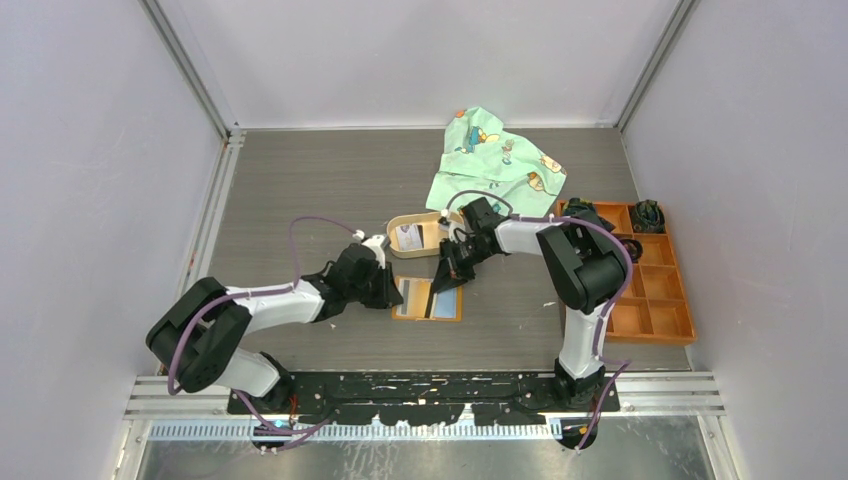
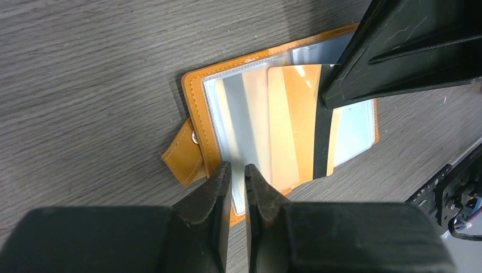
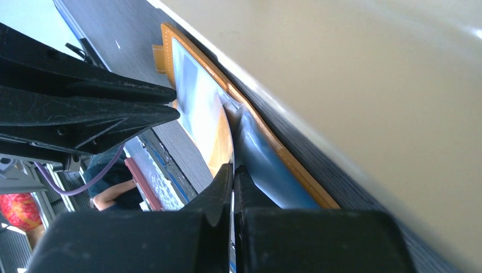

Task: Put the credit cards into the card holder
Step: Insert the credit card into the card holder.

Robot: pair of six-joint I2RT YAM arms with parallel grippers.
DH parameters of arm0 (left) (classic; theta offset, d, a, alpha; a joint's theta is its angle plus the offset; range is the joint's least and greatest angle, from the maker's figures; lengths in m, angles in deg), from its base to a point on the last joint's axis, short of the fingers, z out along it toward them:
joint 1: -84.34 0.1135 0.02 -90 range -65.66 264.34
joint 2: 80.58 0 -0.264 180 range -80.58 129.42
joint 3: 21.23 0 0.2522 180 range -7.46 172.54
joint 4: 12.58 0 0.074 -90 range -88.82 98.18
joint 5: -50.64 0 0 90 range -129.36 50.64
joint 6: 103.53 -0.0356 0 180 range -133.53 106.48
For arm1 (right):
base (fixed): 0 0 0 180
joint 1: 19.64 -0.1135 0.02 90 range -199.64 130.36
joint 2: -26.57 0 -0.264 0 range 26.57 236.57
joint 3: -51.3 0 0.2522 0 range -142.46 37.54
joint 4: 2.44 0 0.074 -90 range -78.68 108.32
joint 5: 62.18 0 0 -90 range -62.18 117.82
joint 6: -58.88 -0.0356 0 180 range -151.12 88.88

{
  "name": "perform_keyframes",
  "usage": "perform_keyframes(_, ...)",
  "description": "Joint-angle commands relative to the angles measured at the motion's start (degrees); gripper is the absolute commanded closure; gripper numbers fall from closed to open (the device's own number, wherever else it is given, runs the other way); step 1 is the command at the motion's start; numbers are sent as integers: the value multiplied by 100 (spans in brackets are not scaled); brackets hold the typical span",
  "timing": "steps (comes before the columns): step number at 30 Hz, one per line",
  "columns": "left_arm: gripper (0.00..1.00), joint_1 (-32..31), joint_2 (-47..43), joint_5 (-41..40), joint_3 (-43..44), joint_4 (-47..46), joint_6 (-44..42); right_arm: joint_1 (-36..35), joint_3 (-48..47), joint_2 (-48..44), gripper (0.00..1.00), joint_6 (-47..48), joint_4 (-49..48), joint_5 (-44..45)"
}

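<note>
Top external view gives us the grey counter [image 1: 300, 200], with the holder [image 1: 448, 306] lying open near its middle, between both arms. Over the holder's far side, our right pincer [image 3: 233, 170] is clamped shut on the far end of a striped card [image 2: 290, 125]. The card's long axis runs back toward the bases, low over the holder's sleeves. Nearest is our left pincer [image 2: 236, 173], at the holder's left edge, narrowly parted. Whether it pinches a sleeve we cannot tell.
</note>
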State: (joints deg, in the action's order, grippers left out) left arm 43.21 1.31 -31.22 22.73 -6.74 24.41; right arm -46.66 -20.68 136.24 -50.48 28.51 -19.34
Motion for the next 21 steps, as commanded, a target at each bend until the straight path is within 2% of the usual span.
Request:
perform_keyframes(1,84,-3,143,97,133,-88,-146,-105,-178,103,99,-91,-86,385)
perform_keyframes(11,79,-9,82,177,215,-20,-175,-242,-461,279,95,50,64,445)
perform_keyframes(17,73,-38,-957,-40,312,623,-299,-233,-506,283,89,125,141,510)
perform_keyframes(21,72,-290,-1437,-49,401,775,-213,-233,-524,277,87,134,158,471)
